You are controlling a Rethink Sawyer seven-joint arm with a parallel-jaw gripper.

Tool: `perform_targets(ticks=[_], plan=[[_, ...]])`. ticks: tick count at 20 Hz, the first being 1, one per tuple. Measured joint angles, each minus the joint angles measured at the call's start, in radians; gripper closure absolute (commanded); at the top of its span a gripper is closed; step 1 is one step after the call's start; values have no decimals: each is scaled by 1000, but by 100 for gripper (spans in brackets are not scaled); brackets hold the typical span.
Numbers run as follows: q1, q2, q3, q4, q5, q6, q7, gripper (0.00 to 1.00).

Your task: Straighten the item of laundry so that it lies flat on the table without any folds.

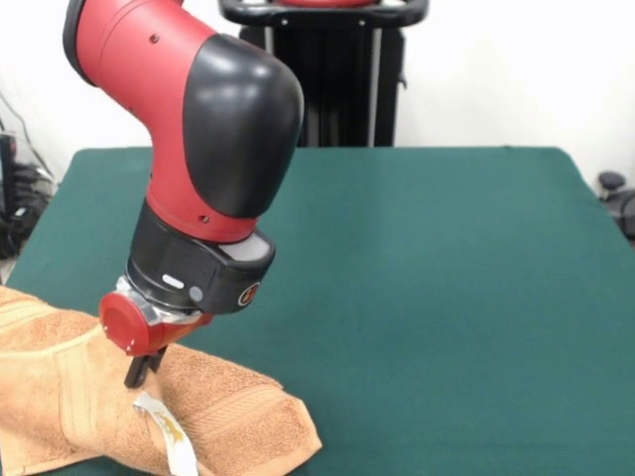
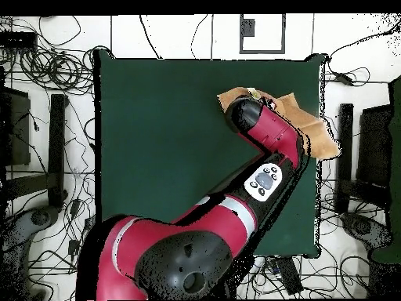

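Observation:
The orange-tan towel [image 1: 228,416] lies bunched and folded at the table's [image 1: 427,268] near left corner in the front view. A raised fold runs across it, its white tag [image 1: 171,436] points toward the camera, and a woven band shows near its left side. My gripper [image 1: 145,369] reaches down onto the towel's ridge, and its black fingers [image 1: 134,375] stand close together, pinching the cloth. In the overhead view the towel [image 2: 313,125] sits at the table's [image 2: 157,141] top right corner. There it hangs over the right edge, and the arm partly hides it along with the gripper.
The robot's black pedestal [image 1: 327,69] stands at the table's far side. My red arm [image 2: 266,157] crosses the table's right part in the overhead view. Cables [image 2: 47,70] and stands surround the table on the floor. A dark object [image 1: 613,183] sits off the far right corner.

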Motion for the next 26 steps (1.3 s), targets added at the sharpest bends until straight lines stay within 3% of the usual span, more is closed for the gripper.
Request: perform_targets(ticks=[26], plan=[[-13, -170, 150, 163, -181, -57, 0, 100]])
